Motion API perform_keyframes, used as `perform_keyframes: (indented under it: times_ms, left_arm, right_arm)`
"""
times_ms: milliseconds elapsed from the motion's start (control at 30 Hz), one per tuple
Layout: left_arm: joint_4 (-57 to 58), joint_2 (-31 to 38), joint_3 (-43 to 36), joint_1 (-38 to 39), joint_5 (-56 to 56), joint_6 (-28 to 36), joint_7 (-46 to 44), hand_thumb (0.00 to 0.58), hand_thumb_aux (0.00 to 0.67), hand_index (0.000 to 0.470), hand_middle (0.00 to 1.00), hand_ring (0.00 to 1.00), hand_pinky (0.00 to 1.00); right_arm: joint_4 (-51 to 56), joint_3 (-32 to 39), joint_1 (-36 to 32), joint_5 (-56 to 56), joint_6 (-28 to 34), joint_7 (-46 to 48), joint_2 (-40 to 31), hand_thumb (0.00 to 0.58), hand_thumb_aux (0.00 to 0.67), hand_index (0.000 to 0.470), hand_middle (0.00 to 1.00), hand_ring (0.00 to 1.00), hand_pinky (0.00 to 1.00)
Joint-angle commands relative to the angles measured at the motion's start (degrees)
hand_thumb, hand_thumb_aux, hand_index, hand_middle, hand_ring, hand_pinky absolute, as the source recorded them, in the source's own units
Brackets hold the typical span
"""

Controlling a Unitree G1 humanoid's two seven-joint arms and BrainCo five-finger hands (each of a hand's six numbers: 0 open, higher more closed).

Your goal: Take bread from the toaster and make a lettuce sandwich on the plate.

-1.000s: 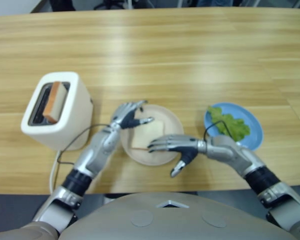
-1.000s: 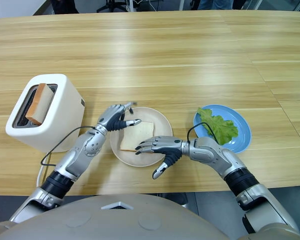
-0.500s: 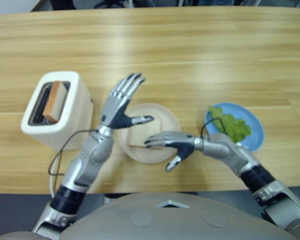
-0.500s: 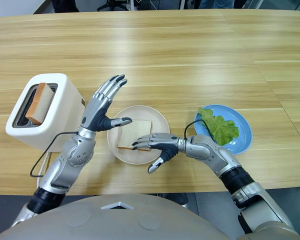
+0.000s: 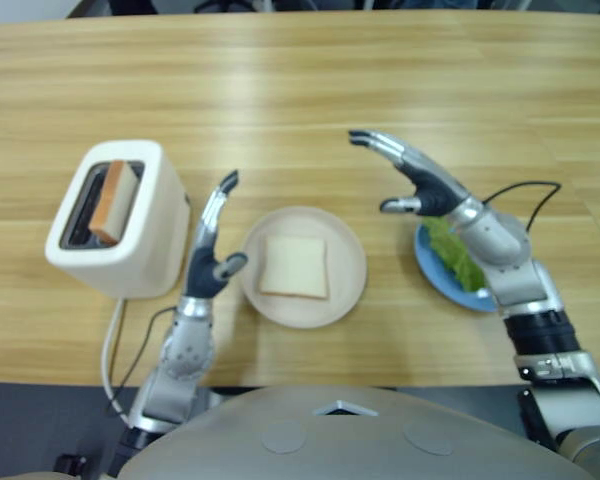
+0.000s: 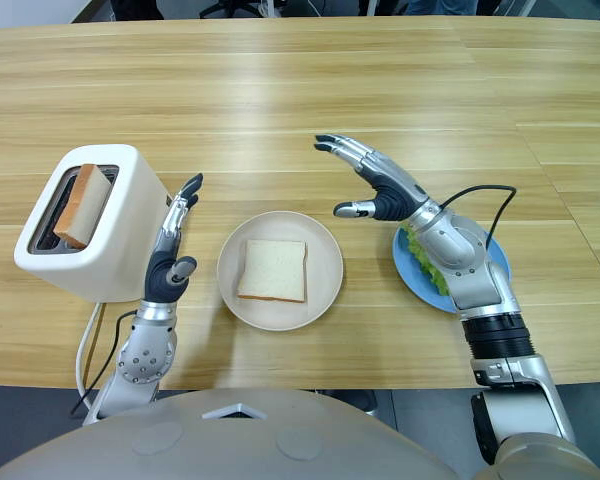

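Observation:
A white bread slice [image 6: 273, 271] lies flat on the beige plate [image 6: 325, 260] at the table's near middle. The white toaster [image 6: 90, 225] stands at the left with a browner slice [image 6: 81, 205] sticking out of its slot. Green lettuce [image 5: 457, 256] rests on a blue plate [image 6: 416, 281] at the right, partly hidden by my right arm. My left hand [image 6: 170, 250] is raised upright and open between the toaster and the beige plate, holding nothing. My right hand [image 6: 372, 181] is open too, lifted above the table just left of the blue plate.
The toaster's cord [image 5: 110, 340] trails off the near table edge at the left. A dark cable [image 6: 485, 195] loops by my right wrist. Bare wooden table [image 6: 280, 90] stretches across the far half.
Both hands have lifted away from the beige plate: the left has drawn back toward the toaster, the right has risen and moved forward and a little right, still left of the blue plate. The slice stays on the plate.

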Motion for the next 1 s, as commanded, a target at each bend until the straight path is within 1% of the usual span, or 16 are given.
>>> perform_keyframes:
  times_ms: [33, 100, 167, 233, 300, 433, 633, 867, 1000]
  left_arm:
    - [0.65, -1.03, 0.69, 1.22, 0.47, -1.09, 0.01, 0.000, 0.000, 0.000, 0.00, 0.00, 0.00]
    - [0.33, -1.55, 1.09, 1.72, 0.99, -1.51, 0.15, 0.000, 0.000, 0.000, 0.00, 0.00, 0.00]
    - [0.15, -2.18, 1.49, 2.29, 1.16, -1.84, 0.35, 0.000, 0.000, 0.000, 0.00, 0.00, 0.00]
    - [0.07, -2.85, 1.82, 2.79, 1.42, -2.19, 0.52, 0.000, 0.000, 0.000, 0.00, 0.00, 0.00]
    - [0.06, -3.31, 1.99, 3.04, 1.73, -2.42, 0.53, 0.000, 0.000, 0.000, 0.00, 0.00, 0.00]
    - [-0.10, -3.89, 2.26, 3.34, 2.48, -2.79, 0.33, 0.000, 0.000, 0.000, 0.00, 0.00, 0.00]
    - [-0.79, -4.60, 2.53, 3.59, 2.69, -2.75, 0.03, 0.000, 0.000, 0.000, 0.00, 0.00, 0.00]
    - [-3.20, -3.93, 2.37, 6.13, 1.05, -1.69, -2.48, 0.000, 0.000, 0.000, 0.00, 0.00, 0.00]
    - [-3.96, -3.69, 2.69, 8.21, 0.27, -1.47, -3.79, 0.000, 0.000, 0.000, 0.00, 0.00, 0.00]
  right_arm:
    - [5.56, -0.14, 1.69, -14.66, 3.47, -6.40, -6.19, 0.000, 0.000, 0.000, 0.00, 0.00, 0.00]
    - [6.24, 0.09, 2.77, -21.51, 6.10, -10.28, -9.80, 0.000, 0.000, 0.000, 0.00, 0.00, 0.00]
    - [6.28, 0.51, 4.11, -27.13, 10.08, -12.10, -12.85, 0.000, 0.000, 0.000, 0.00, 0.00, 0.00]
    - [5.91, 0.62, 5.38, -29.47, 13.29, -11.85, -14.63, 0.000, 0.000, 0.000, 0.00, 0.00, 0.00]
    - [5.35, 0.53, 6.37, -30.42, 14.96, -12.40, -15.42, 0.000, 0.000, 0.000, 0.00, 0.00, 0.00]
    - [5.83, 0.12, 8.32, -31.02, 17.11, -12.72, -16.90, 0.000, 0.000, 0.000, 0.00, 0.00, 0.00]
    - [4.01, 1.03, 12.46, -28.78, 18.21, -9.92, -17.08, 0.000, 0.000, 0.000, 0.00, 0.00, 0.00]
    - [0.90, 1.95, 18.30, -29.17, 21.18, -2.90, -17.91, 0.000, 0.000, 0.000, 0.00, 0.00, 0.00]
    - [0.65, 2.39, 19.00, -30.25, 22.30, -0.87, -18.76, 0.000, 0.000, 0.000, 0.00, 0.00, 0.00]
